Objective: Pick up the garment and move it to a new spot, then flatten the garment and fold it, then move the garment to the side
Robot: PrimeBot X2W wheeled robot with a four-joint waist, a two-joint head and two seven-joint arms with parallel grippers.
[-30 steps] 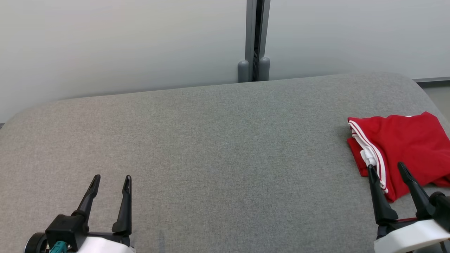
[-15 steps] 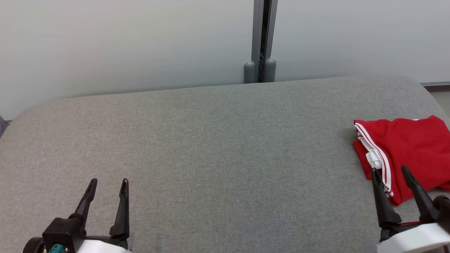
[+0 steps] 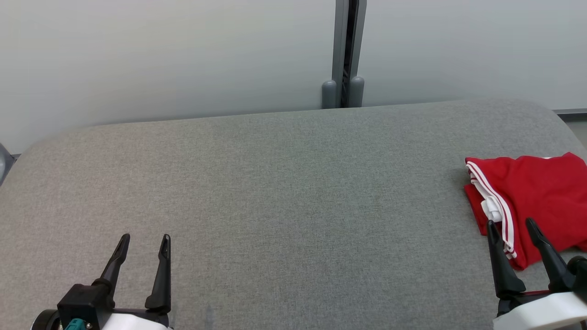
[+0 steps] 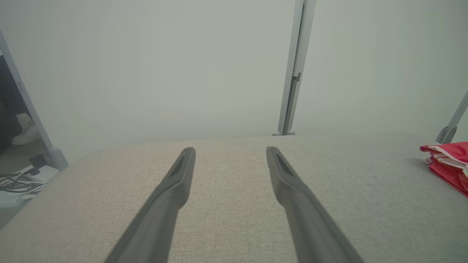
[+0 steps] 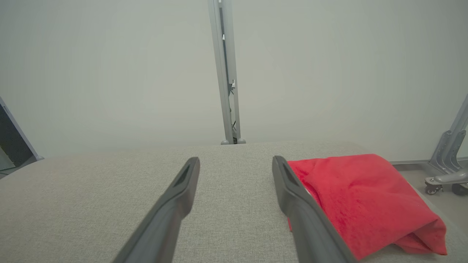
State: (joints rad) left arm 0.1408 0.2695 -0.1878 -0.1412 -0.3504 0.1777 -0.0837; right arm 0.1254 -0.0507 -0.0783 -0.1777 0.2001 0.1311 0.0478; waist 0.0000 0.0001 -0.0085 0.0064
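Head view is showing my right gripper (image 3: 510, 222) spread wide, empty, by the garment (image 3: 541, 192), left gripper (image 3: 145, 237) too. I am planning to close both grippers empty and draw back.

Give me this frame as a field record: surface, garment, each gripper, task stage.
surface: grey padded table
garment: red garment with white stripes, folded, near the table's right edge
left gripper: open, empty, over bare table at lower left
right gripper: open, empty, at the garment's near edge; contact unclear
backdrop: grey post behind the table's far edge
task stage: fold appears done, garment lies off to the side
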